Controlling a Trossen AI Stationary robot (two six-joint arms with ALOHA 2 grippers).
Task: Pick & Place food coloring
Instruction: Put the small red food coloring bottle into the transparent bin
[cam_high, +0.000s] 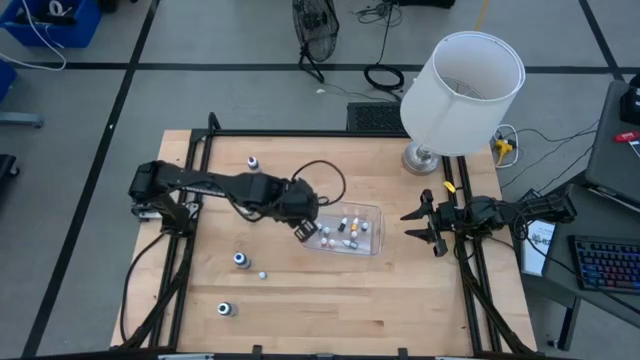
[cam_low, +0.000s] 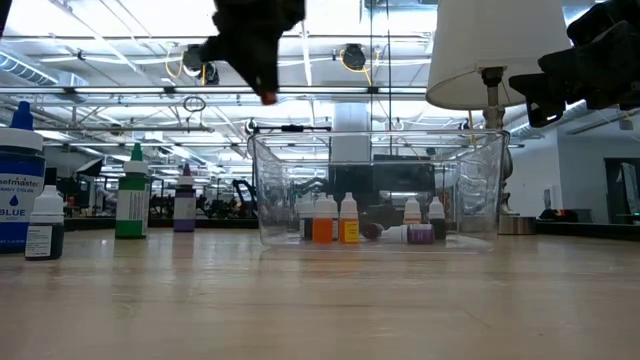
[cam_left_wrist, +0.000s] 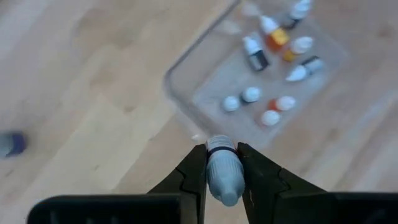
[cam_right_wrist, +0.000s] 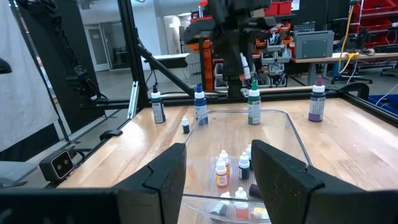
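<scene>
Pale wood table (cam_high: 330, 290), smooth, matt grain. Clear glossy plastic tub (cam_low: 278, 190); small plastic food coloring bottles (cam_left_wrist: 267, 50), one smooth and whitish between matt black fingers (cam_left_wrist: 193, 177). White cloth lampshade (cam_high: 462, 90) on shiny metal base (cam_high: 421, 158).

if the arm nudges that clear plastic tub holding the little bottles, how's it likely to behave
The clear tub looks thin-walled and carries only a few small bottles, so it is probably light and would slide across the smooth wooden table rather than tip; its footprint is wide and low. The upright bottles inside would likely topple or rattle, as some already lie on their sides.
</scene>
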